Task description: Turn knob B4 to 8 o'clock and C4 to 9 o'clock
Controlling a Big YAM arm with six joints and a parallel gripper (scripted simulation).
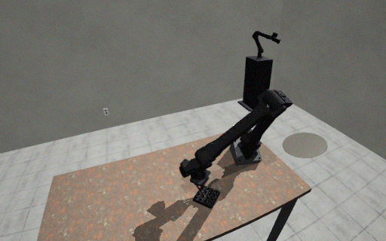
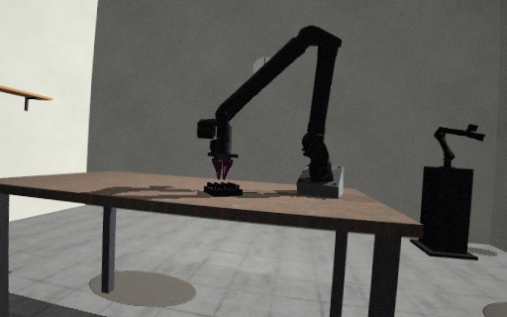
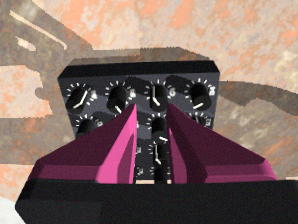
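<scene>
The black knob box [image 1: 206, 196] [image 2: 223, 189] [image 3: 136, 70] stands on its feet on the brown table [image 1: 113, 188] [image 2: 297, 208], near the front edge. My gripper [image 1: 198, 185] [image 2: 222, 177] [image 3: 151, 112] points straight down just above the box, with its pink fingers set a narrow gap apart and nothing between them. In the wrist view the far row of knobs, such as one knob [image 3: 198, 92] with a white line, shows beyond the fingertips. A column of knobs [image 3: 157, 152] shows through the gap between the fingers. The printed names are too small to read.
The arm's base [image 1: 246, 154] [image 2: 321, 184] is bolted to the table behind the box. A second small arm on a black pedestal [image 1: 257, 80] [image 2: 447, 208] stands on the floor beyond the table. The table's front edge lies close to the box.
</scene>
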